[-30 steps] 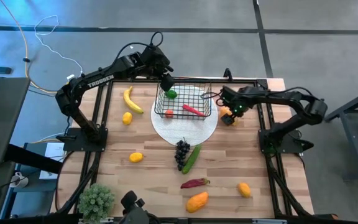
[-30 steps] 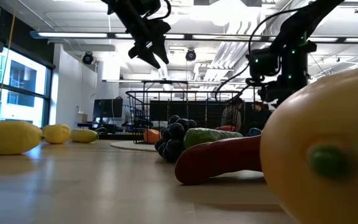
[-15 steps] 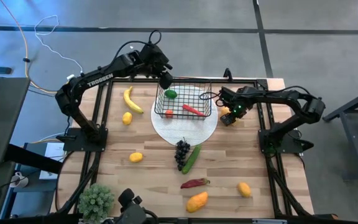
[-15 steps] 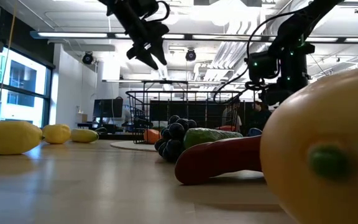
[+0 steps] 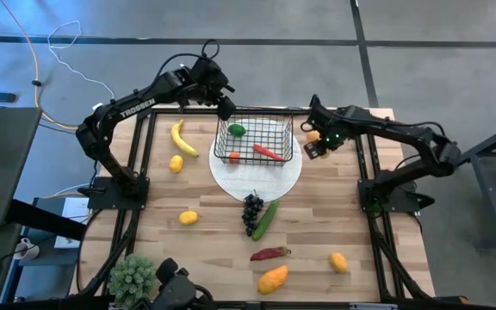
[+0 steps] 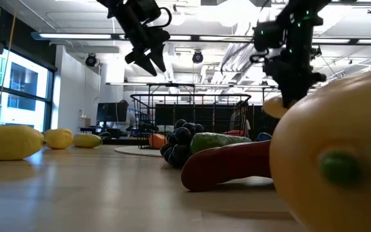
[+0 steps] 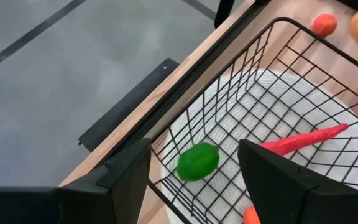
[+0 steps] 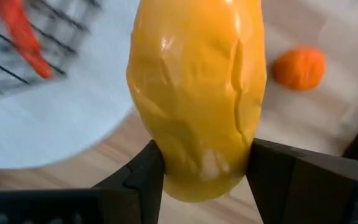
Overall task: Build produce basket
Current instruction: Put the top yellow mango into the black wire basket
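Right tool (image 5: 315, 148), clamped on a yellow-orange mango (image 8: 194, 93) gripped across its short width, long axis running forward out of the fingers (image 8: 143, 168); raised off the table (image 5: 317, 232). Basket (image 5: 254, 142) lying just to the inner side of this tool, on the white plate (image 5: 261, 179), already holding a lime (image 7: 197, 162), a red chilli (image 7: 303, 139) and a small tomato (image 5: 233, 158). Judged next: carry inward over the near rim, then release. Small orange fruit (image 8: 299, 67) on the table just beyond the grip. Left tool (image 5: 223, 107), fingers (image 7: 126, 171) apart and empty, hovering above the basket's far corner. Farther off toward the front edge: grapes (image 5: 252, 209), cucumber (image 5: 265, 219), second chilli (image 5: 269, 253).
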